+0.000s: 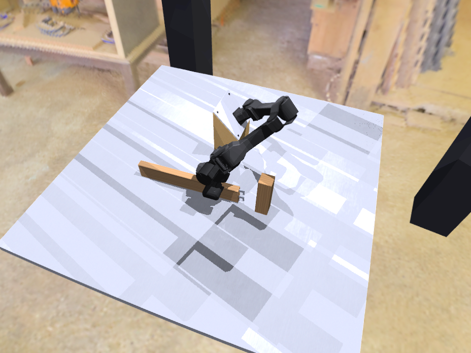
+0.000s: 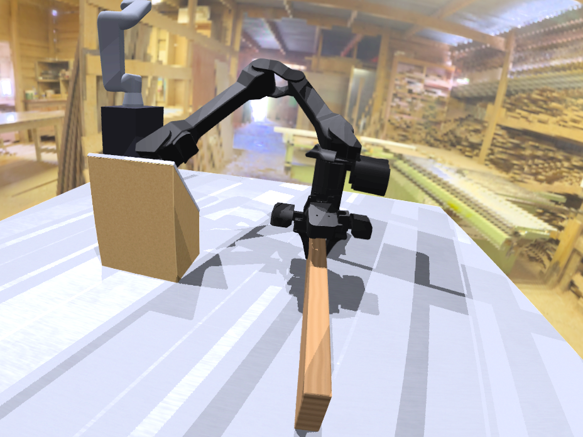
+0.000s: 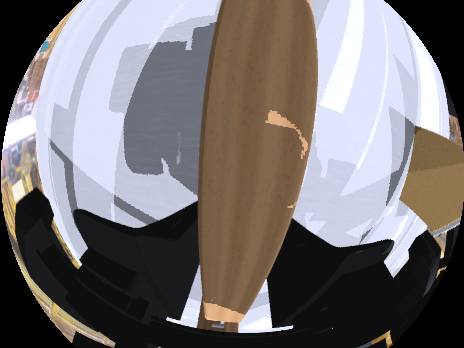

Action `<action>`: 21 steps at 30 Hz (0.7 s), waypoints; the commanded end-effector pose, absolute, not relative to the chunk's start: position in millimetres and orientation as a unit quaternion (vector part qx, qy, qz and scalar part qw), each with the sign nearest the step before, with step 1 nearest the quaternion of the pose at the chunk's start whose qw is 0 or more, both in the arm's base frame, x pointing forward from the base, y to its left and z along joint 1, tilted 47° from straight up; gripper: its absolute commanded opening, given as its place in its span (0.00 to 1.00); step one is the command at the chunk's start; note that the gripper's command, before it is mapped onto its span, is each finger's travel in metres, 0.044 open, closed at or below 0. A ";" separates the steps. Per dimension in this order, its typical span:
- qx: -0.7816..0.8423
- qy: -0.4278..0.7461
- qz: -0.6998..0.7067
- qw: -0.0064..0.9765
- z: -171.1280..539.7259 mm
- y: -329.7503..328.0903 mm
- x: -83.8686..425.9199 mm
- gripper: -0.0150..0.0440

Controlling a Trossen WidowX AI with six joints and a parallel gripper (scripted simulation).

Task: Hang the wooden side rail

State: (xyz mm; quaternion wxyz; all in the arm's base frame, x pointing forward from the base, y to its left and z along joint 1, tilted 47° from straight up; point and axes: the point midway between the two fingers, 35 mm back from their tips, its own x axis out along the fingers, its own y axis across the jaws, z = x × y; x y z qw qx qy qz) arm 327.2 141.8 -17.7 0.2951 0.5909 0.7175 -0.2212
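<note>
The brown wooden rail (image 1: 167, 175) (image 2: 316, 319) (image 3: 257, 150) stands on its narrow edge. My gripper (image 2: 317, 251) (image 3: 239, 204) is shut on it near the hook end, with one finger on each side. The far end is at or very close to the table; contact is not clear. Two grey steel hooks (image 1: 241, 195) stick out of the near end toward the post, one above the other. The headboard post (image 1: 264, 195) stands upright just beyond them, with a visible gap between. The post's slot and pins are hidden, and the hook end's height is hard to judge.
A tan box-like stand (image 1: 222, 133) (image 2: 134, 218) (image 3: 435, 175) with a sloping white top is beside the arm's base, off to one side of the rail. The arm reaches over from there. Patchy shadows cross the pale table (image 1: 113, 243) (image 2: 225, 376).
</note>
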 end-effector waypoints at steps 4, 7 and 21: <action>0.594 0.714 -0.222 0.296 -15.3 137.6 330.4 0.25; 0.594 0.714 -0.222 0.296 -14.9 137.2 330.5 0.25; 0.594 0.714 -0.222 0.296 -13.3 135.5 330.8 0.25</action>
